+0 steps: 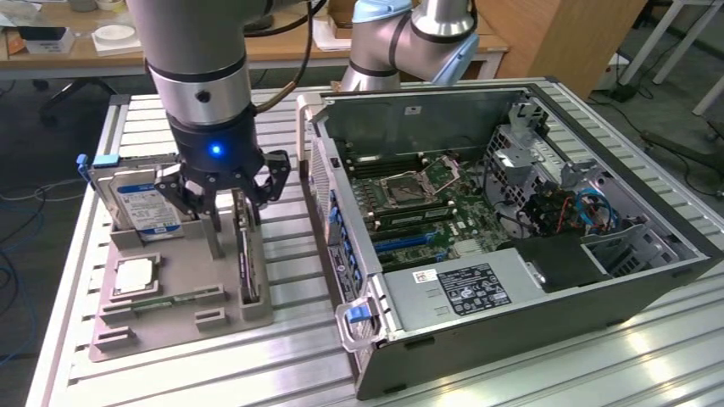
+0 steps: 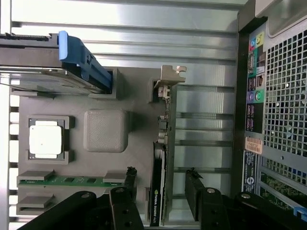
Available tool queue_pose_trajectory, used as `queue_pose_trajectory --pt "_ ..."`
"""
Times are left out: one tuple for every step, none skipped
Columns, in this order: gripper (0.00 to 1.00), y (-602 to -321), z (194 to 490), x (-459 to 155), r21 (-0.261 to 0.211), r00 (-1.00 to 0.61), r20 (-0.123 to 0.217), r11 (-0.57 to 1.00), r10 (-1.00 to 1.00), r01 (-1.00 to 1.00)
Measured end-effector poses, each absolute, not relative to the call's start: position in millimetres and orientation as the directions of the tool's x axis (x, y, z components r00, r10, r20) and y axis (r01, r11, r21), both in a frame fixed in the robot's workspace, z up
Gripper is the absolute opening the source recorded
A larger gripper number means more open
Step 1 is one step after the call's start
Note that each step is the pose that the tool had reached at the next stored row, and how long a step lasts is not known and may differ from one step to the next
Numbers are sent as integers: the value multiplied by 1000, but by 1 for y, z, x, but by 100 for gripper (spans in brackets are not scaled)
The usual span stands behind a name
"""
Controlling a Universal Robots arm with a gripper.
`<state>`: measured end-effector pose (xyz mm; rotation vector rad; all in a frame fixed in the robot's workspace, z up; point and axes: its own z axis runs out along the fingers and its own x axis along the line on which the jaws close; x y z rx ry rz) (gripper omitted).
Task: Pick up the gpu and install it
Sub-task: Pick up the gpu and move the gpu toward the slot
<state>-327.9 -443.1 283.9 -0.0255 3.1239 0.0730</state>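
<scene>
The gpu (image 1: 247, 259) is a thin black card standing on edge in a slot of the grey holder tray (image 1: 169, 326), at the exterior view's left. Its silvery bracket end (image 2: 168, 79) points away from the wrist camera. My gripper (image 1: 232, 203) hangs right over the card and is open. In the wrist view the gripper (image 2: 160, 171) has one black finger (image 2: 127, 191) on each side of the gpu (image 2: 160, 143), with a gap to the card on both sides.
The tray also holds a blue-labelled hard drive (image 1: 142, 208), a square silver CPU chip (image 1: 134, 275) and a green memory stick (image 1: 169, 298). An open computer case (image 1: 633, 280) lies at the exterior view's right, motherboard (image 1: 442, 212) exposed. All of it sits on a slatted metal table (image 1: 283, 373).
</scene>
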Motion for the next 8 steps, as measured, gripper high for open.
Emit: queue_pose_trajectory --pt "53 -443 283 -328 47 -1000 -17 999 -16 -17" --pt "53 -443 282 -328 46 -1000 -17 999 -16 -17" --pt "53 -443 281 -328 46 -1000 -17 999 -16 -17" --pt "53 -443 280 -328 47 -1000 -17 999 -16 -17" --pt "53 -443 279 -328 46 -1000 -17 999 -16 -17" --pt "53 -443 278 -328 46 -1000 -17 999 -16 -17" --pt "53 -443 278 -328 46 -1000 -17 999 -16 -17" --pt "53 -443 277 -328 46 -1000 -17 999 -16 -17"
